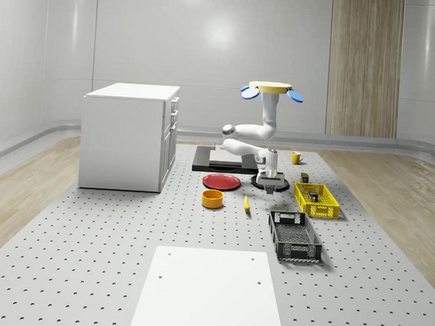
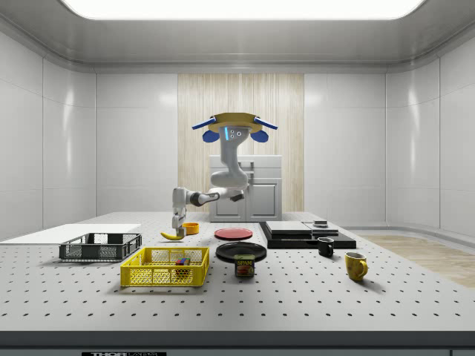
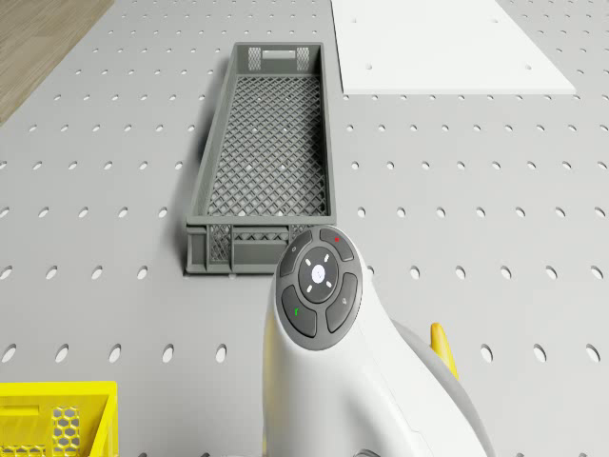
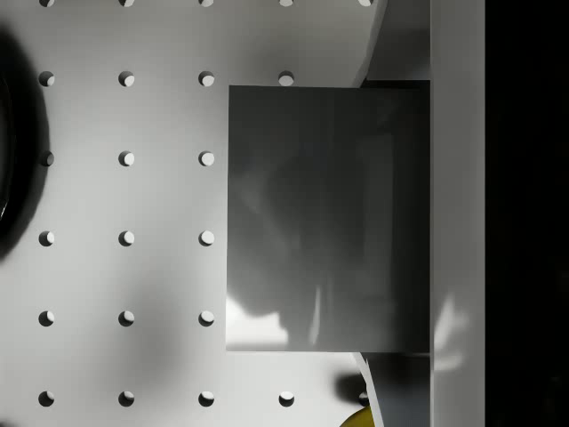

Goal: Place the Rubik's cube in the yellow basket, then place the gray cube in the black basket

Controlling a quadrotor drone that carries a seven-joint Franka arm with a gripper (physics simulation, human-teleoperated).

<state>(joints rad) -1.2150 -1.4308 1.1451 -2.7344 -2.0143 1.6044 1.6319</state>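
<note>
**Gray cube at the gripper, black basket waiting**
Whole-scene view: the drone [image 1: 270,89] hovers mid-table, its gripper [image 1: 273,183] low beside the yellow mesh basket [image 1: 316,200]. Side view: the multicoloured Rubik's cube [image 2: 182,261] lies inside that basket. Drone view: the black mesh basket [image 3: 266,162] lies ahead. Wrist view: the plain gray cube [image 4: 329,218] sits close below; whether it is gripped, I cannot tell. Confirm a square hold, lift above the basket wall, and release low over its centre.

Simulated lab — perforated table [image 1: 86,258]
</note>
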